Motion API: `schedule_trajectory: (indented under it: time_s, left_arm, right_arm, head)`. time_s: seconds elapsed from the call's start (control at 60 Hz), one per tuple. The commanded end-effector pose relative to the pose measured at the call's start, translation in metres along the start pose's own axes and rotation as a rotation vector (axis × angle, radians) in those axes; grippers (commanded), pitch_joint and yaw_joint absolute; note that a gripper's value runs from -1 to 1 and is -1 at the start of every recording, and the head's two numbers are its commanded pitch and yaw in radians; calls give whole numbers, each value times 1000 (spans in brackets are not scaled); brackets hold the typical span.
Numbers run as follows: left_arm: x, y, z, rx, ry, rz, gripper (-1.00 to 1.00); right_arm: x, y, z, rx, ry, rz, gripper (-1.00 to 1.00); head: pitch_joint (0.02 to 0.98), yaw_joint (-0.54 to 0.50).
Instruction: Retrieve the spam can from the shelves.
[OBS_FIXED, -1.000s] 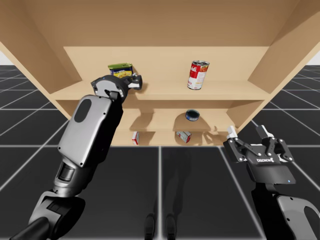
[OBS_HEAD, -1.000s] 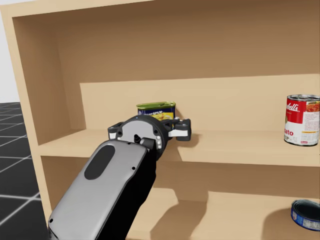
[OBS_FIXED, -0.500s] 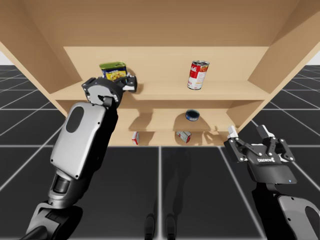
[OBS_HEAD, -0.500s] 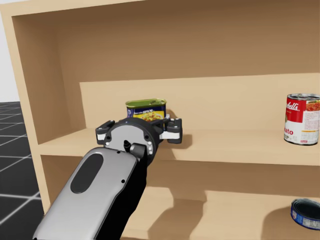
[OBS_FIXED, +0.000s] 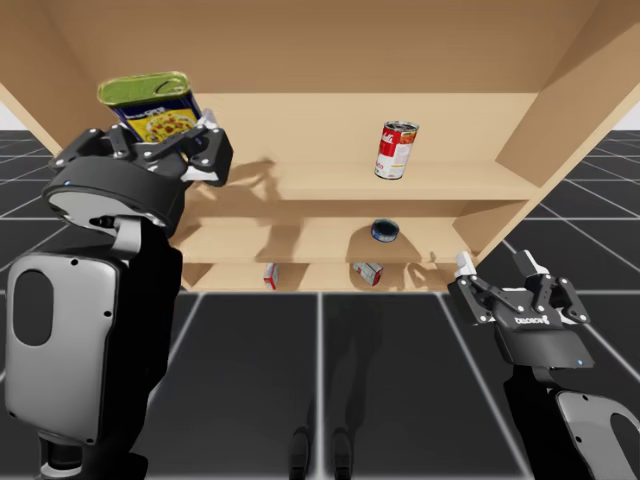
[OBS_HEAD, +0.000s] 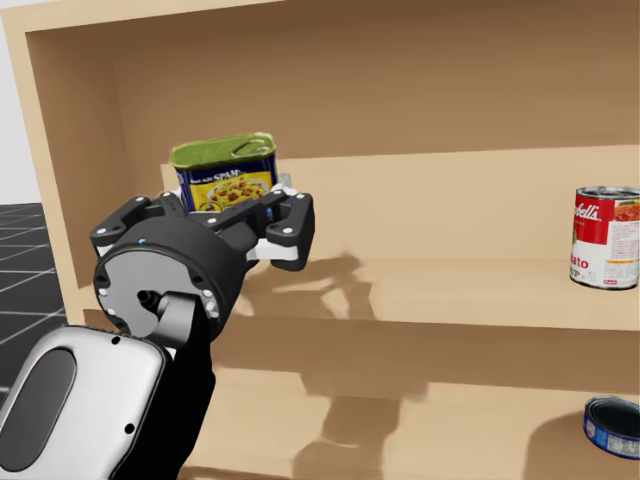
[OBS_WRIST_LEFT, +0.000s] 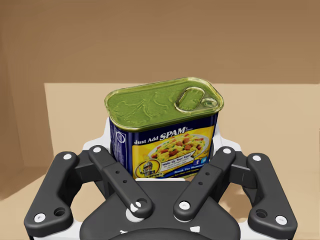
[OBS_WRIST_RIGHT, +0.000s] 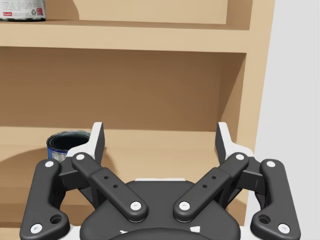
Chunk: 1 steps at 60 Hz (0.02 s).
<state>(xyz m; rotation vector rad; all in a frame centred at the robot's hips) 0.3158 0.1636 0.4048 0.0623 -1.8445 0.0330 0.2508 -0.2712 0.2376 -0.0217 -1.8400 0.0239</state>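
Clearly my left gripper (OBS_WRIST_LEFT: 162, 150) is clamped on the spam can (OBS_WRIST_LEFT: 162, 127), a blue-sided rectangular can with a green lid. It stands upright between the fingers, lid and pull-tab up. The can hides most of both fingers; slivers of white show at its two narrow sides, so the contact itself is hard to make out. Its lower part is hidden behind the gripper's black linkage, and in the head view the wrist housing covers it as well. In that view the can sits well above the upper shelf board (OBS_HEAD: 450, 290), apart from it.

My right gripper (OBS_WRIST_RIGHT: 160, 140) is held wide, with nothing between its fingers (OBS_WRIST_RIGHT: 97, 140). Ahead of them lies the middle level of the shelves (OBS_FIXED: 450, 185). A low blue tin (OBS_WRIST_RIGHT: 67, 142) stands just behind one finger, which hides part of it. Above, the base of a can (OBS_WRIST_RIGHT: 22, 10) shows, cut off at the edge. It may be the red and white can (OBS_FIXED: 396, 150) standing upright on the upper shelf. The head view cuts off both this can and the blue tin at its edge.

On the lowest shelf, beyond both grippers, lie two small red and white boxes (OBS_FIXED: 270, 275) (OBS_FIXED: 367, 272), too small to tell more.
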Motion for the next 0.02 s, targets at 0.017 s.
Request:
schedule_trajectory:
  time_s: [0.017]
  left_arm:
    - [4,6,23,-102,279,-16,1000]
  right_arm:
    - [0,0,0,0,1,0,-1000]
  head:
    - [268,227]
